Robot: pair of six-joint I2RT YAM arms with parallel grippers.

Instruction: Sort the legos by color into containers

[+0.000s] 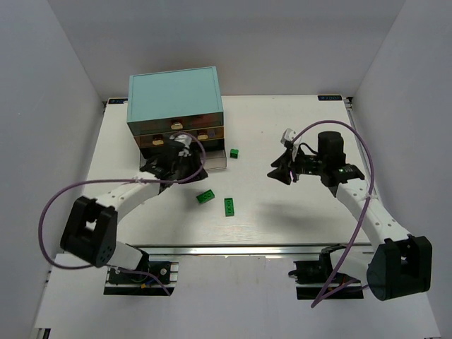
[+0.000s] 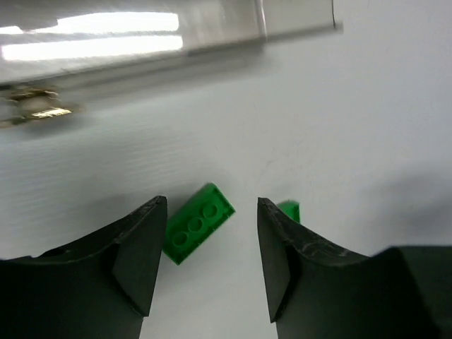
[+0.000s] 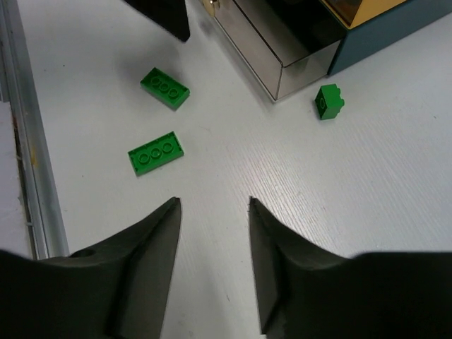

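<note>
1. Top view: the left hand point(image 1: 180, 164) sits just in front of the cabinet point(image 1: 174, 95) and covers most of the open drawer point(image 1: 217, 162). Contents unreadable.
2. Closed drawers point(image 1: 187, 129) in the cabinet front are too small and dim to tell what is inside.
3. Left wrist view: one corner of the green brick point(image 2: 198, 223) slips behind a finger point(image 2: 138, 247). The second green piece point(image 2: 289, 210) shows only a sliver past the other finger.
4. Same view: the shiny band point(image 2: 141, 42) along the top is blurred, identity unclear.
5. Right wrist view: the cabinet and drawer are cut by the top edge. A dark shape point(image 3: 166, 15) left of the cabinet is also cut off.
</note>
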